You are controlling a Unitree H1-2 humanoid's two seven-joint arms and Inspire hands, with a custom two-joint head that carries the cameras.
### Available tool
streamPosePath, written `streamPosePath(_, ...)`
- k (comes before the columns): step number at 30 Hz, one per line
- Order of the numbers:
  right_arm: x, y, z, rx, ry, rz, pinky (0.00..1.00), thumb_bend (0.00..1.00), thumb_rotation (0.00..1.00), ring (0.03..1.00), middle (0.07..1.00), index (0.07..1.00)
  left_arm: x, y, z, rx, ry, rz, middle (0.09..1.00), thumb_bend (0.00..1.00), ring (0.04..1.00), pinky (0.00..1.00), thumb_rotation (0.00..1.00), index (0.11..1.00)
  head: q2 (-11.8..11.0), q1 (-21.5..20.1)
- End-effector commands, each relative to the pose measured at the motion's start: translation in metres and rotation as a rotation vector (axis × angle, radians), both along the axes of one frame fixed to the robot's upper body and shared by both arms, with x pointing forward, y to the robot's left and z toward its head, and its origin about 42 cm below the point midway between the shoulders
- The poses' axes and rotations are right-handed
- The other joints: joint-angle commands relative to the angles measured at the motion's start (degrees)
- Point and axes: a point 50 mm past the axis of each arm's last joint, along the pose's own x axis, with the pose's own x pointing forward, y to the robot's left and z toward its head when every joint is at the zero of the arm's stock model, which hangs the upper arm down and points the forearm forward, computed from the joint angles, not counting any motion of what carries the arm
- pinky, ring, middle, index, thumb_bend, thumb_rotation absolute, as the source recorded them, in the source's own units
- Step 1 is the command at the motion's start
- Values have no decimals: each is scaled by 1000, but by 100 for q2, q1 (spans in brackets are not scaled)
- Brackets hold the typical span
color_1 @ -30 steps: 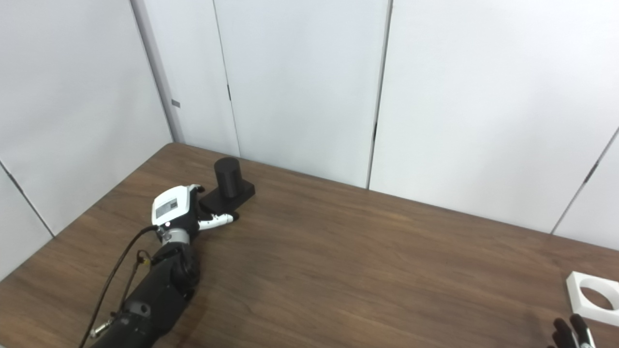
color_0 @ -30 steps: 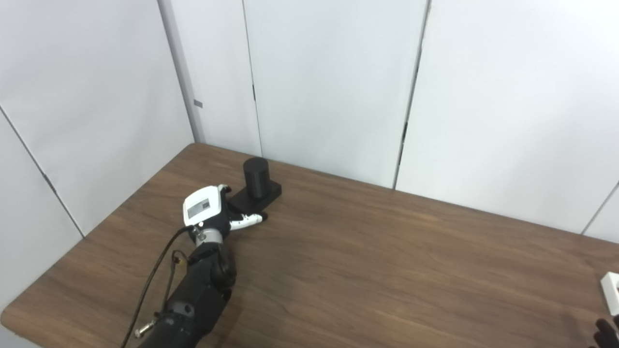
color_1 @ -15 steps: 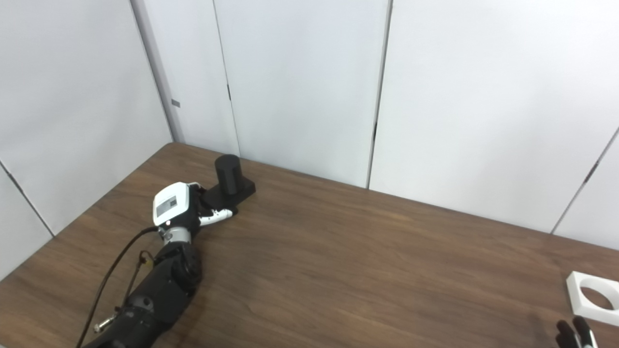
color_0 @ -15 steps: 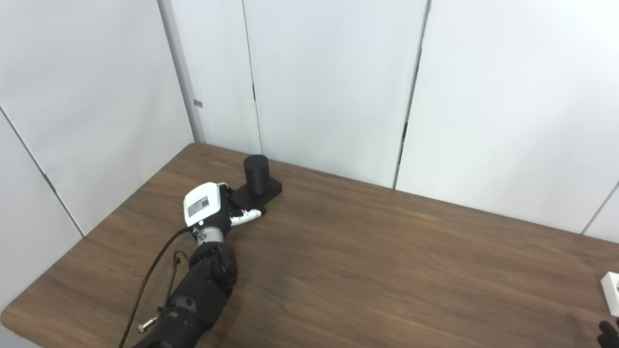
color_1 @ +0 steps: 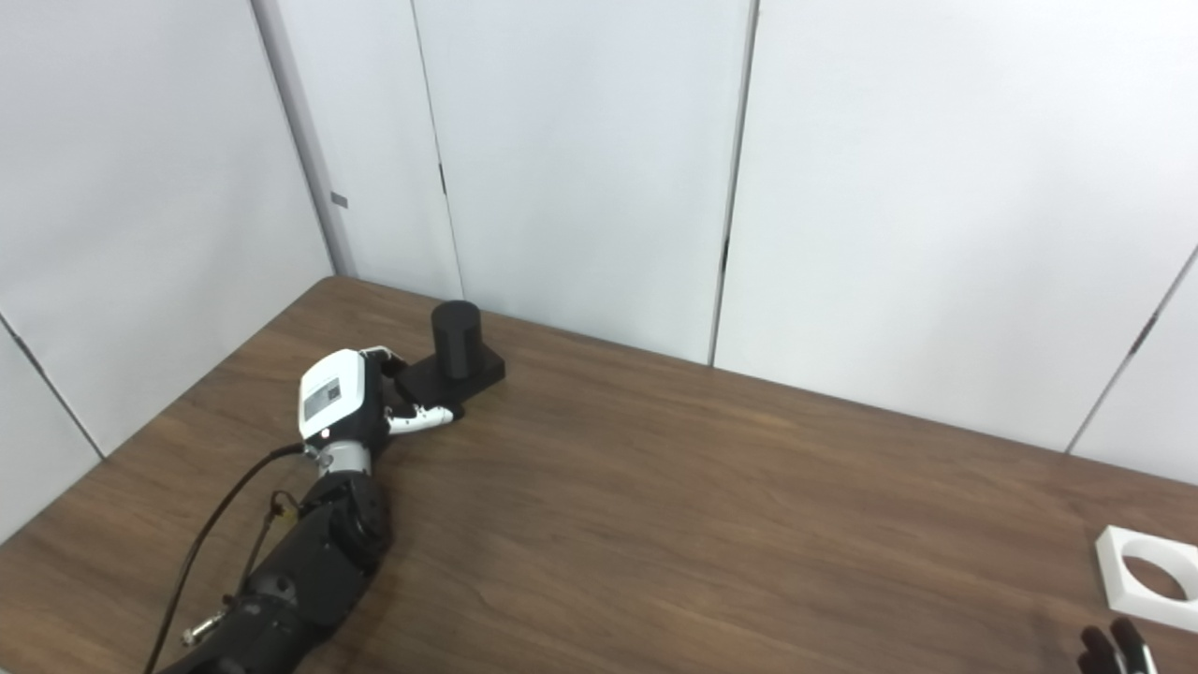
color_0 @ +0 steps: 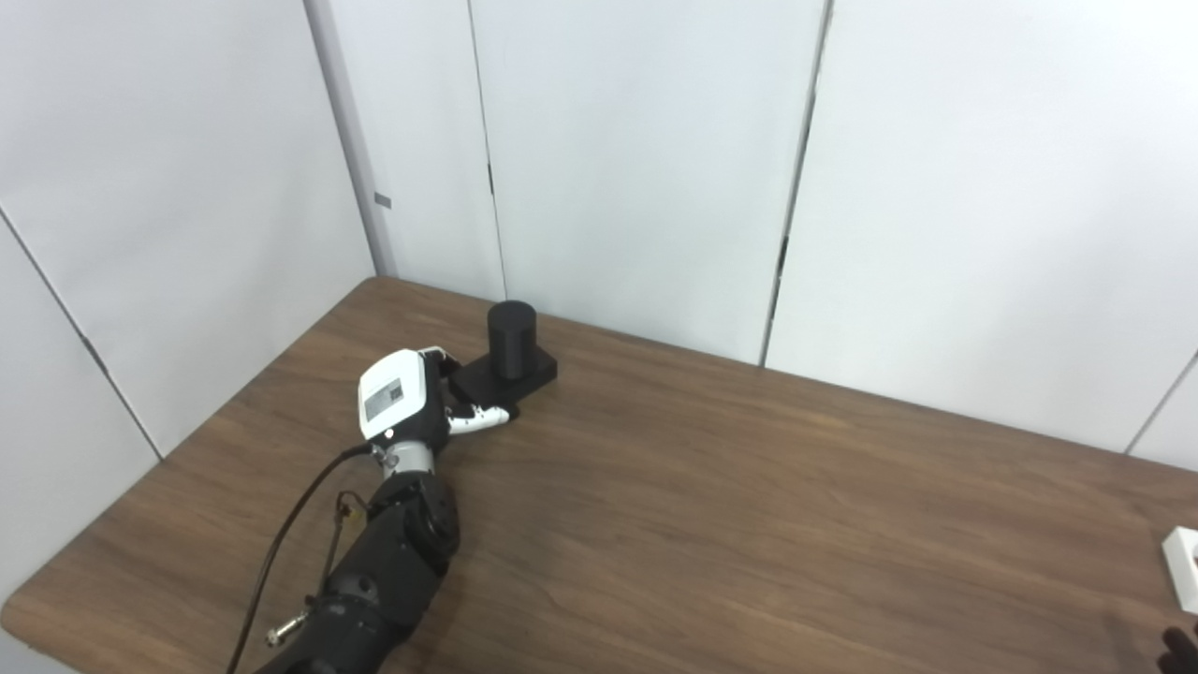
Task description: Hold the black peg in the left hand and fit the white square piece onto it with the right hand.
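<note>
The black peg (color_0: 512, 328), a short cylinder on a flat square base, stands near the table's far left corner. My left hand (color_0: 412, 407) is at the base's near-left corner, its fingers over the far side and its thumb along the near edge, closing on the base. The white square piece (color_1: 1114, 562), with a round hole through it, lies flat at the table's right edge. Only the dark fingertips of my right hand (color_1: 1114, 651) show at the bottom right, just in front of the piece and apart from it; whether they are spread or curled is hidden.
The brown wooden table (color_0: 702, 524) stretches between the two objects. White wall panels close off the back and the left side, close behind the peg. A black cable (color_0: 290, 543) hangs along my left forearm.
The peg and its base have shifted a little to the right and away with my left hand on them. My right fingertips have sunk lower at the frame's edge.
</note>
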Motion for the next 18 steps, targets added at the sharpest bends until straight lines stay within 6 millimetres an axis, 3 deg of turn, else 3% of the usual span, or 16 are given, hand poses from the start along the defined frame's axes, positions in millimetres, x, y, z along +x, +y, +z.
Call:
streamPosePath(1,-32,-2,-5,-14,40,-11,1000,857,1000,1000,973,1000,6,3,25,24,-95,-11,666,520,749,729,47,481,20,-60)
streamPosePath(7,-32,2,-3,-3,45,-16,1000,807,1000,1000,991,1000,-23,-21,36,-34,-139,-94,680,522,748,655,52,482,80,-225)
streamPosePath(18,-33,8,8,-24,30,-10,1000,655,1000,1000,987,1000,-90,-87,57,-202,-118,-306,698,520,756,655,54,484,302,-596)
